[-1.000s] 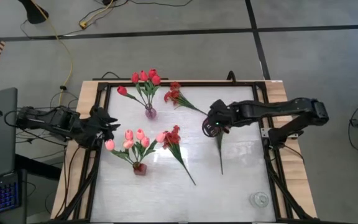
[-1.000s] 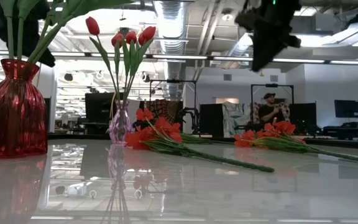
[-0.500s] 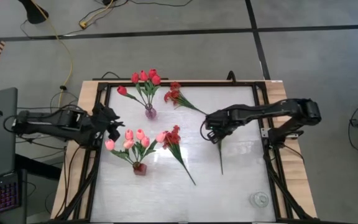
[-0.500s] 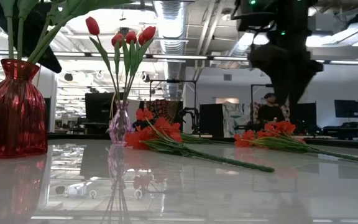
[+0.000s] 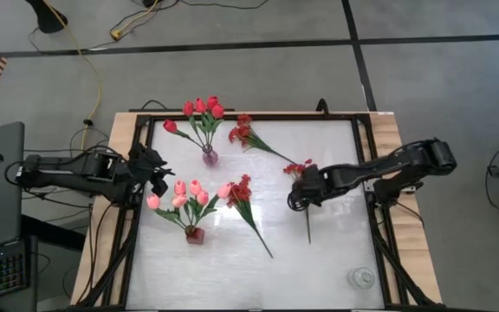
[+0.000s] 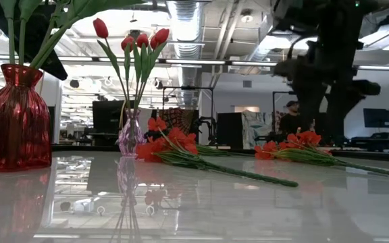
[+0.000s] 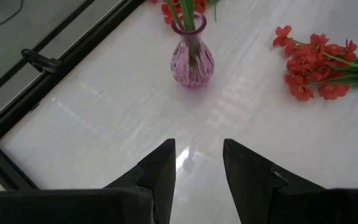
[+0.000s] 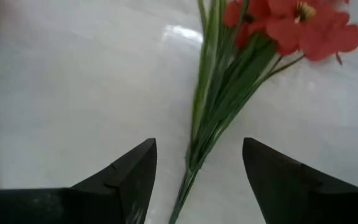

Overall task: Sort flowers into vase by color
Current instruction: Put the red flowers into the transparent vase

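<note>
A purple vase [image 5: 209,157] holds red tulips and a red vase [image 5: 195,234] holds pink tulips. Three sprays of small red blossoms lie flat on the white table: one at the far middle [image 5: 243,132], one by the pink tulips [image 5: 239,191], and one right of centre [image 5: 299,166]. My right gripper [image 8: 197,171] is open low over that last spray. Its fingers stand on either side of the green stem [image 8: 194,155], apart from it, below the blossoms [image 8: 297,25]. My left gripper [image 7: 197,165] is open near the table's left edge [image 5: 159,171], facing the purple vase [image 7: 192,59].
A small clear glass [image 5: 362,277] stands at the near right corner. A black frame [image 5: 372,199] runs around the table top. In the low view the red vase [image 6: 13,118] stands close at the left. A person shows in the room behind the table [image 6: 292,118].
My right gripper has come down toward the table and moved a little toward the near edge along the right spray, opening on the way. The spray's blossoms now show beyond it. My left gripper has moved slightly toward the table's right, then kept still.
</note>
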